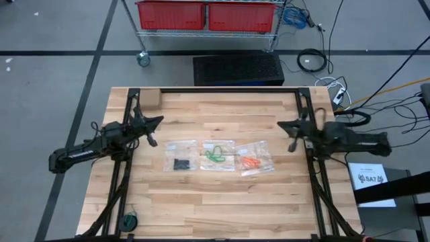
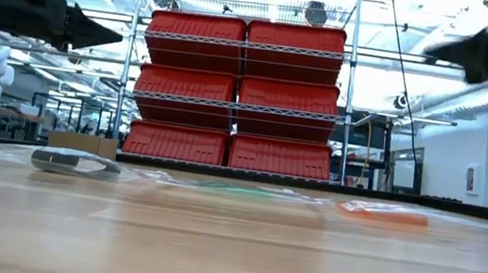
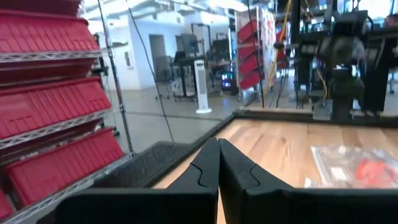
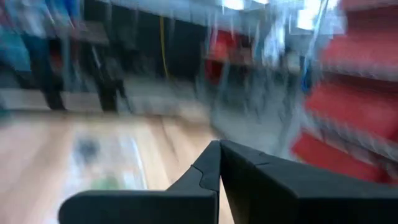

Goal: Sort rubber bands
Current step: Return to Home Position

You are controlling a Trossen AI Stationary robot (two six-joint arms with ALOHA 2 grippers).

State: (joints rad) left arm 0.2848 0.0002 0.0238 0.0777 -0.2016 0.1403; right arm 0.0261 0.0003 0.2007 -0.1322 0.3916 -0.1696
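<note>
Three clear bags lie flat in a row at the table's middle. The left one holds black rubber bands (image 1: pixel 180 163), the middle one green rubber bands (image 1: pixel 215 154), and the right one orange-red rubber bands (image 1: pixel 250 162). My left gripper (image 1: pixel 158 121) is shut, held level above the table's left side and pointing toward the middle; its closed fingertips (image 3: pixel 218 147) hold nothing. My right gripper (image 1: pixel 282 125) is shut too, level above the right side and pointing toward the middle, and its fingertips (image 4: pixel 219 147) are bare. Both grippers (image 2: pixel 107 38) (image 2: pixel 433 52) stand high above the bags.
A small cardboard box (image 1: pixel 149 99) sits at the table's far left corner. A green roll (image 1: pixel 129 220) lies near the front left edge. Beyond the far edge stand a black crate (image 1: pixel 238 69) and a wire rack of red bins (image 2: pixel 235 93).
</note>
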